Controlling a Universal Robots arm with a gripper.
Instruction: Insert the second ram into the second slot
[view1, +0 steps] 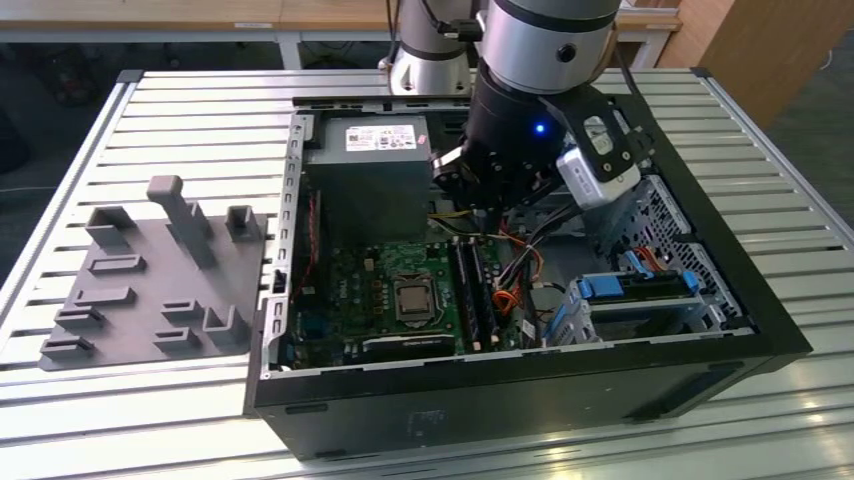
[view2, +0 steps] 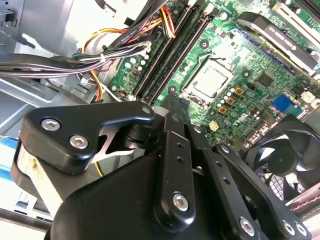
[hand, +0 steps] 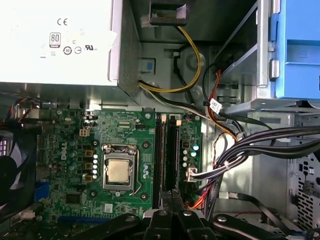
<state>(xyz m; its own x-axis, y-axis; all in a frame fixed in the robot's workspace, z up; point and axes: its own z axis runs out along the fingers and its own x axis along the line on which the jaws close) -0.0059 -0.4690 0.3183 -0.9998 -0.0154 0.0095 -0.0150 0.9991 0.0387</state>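
Second ram (view2: 176, 102) is not held at the tips of the end effector (view2: 172, 120) at the centre of the second wrist view. The fingers are drawn together with nothing between them, so I judge the gripper to be empty. The step in hand is unclear: the closed, empty fingers are held above the board. Just beyond the fingertips, in the first wrist view, the pair of long black memory slots (hand: 167, 155) runs up the middle of the frame, roughly in line with the closed fingers. Whether one slot is already filled I cannot tell. Seating would call for the stick's long edge to be parallel to the free slot and directly over it, then a straight, even press down. A bundle of black cables (hand: 260, 145) lies near the slots at centre right and could be snagged. Left of the slots sits the processor (hand: 120, 170); farther off, the grey power supply (hand: 55, 40) fills the upper left. In the exterior view the open computer case (view1: 747, 300) rests on the slatted worktop (view1: 174, 110).
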